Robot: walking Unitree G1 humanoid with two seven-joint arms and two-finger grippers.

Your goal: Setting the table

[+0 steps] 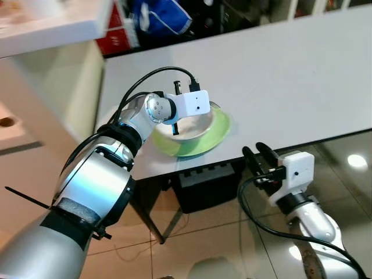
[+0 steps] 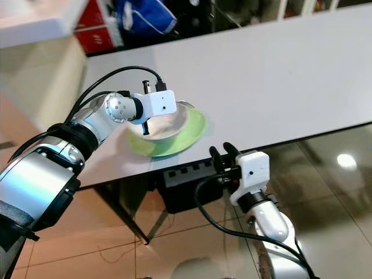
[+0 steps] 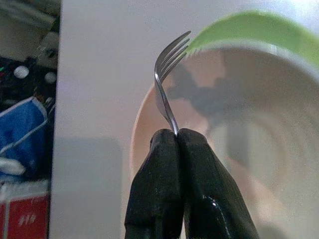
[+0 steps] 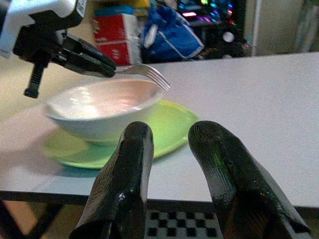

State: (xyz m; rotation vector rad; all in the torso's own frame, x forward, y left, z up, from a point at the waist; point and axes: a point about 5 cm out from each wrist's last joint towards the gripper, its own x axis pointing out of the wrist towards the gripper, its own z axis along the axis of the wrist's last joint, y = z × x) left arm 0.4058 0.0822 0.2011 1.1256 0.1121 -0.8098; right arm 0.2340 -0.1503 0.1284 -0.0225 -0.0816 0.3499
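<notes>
A white bowl [image 1: 196, 124] sits on a green plate [image 1: 220, 135] near the front edge of the white table [image 1: 279, 75]. My left gripper [image 3: 177, 133] is shut on the handle of a metal fork [image 3: 167, 74] and holds it over the bowl, tines pointing out across the rim. In the right wrist view the fork [image 4: 145, 72] hovers just above the bowl [image 4: 104, 107], apart from it. My right gripper [image 1: 260, 153] hangs open and holds nothing, below and in front of the table edge, to the right of the plate.
A black box [image 1: 206, 183] sits under the table by its leg. Behind the table are a blue bag [image 1: 160, 14] and a red box [image 1: 113, 35]. A white counter [image 1: 46, 23] stands at far left. The floor is glossy tile.
</notes>
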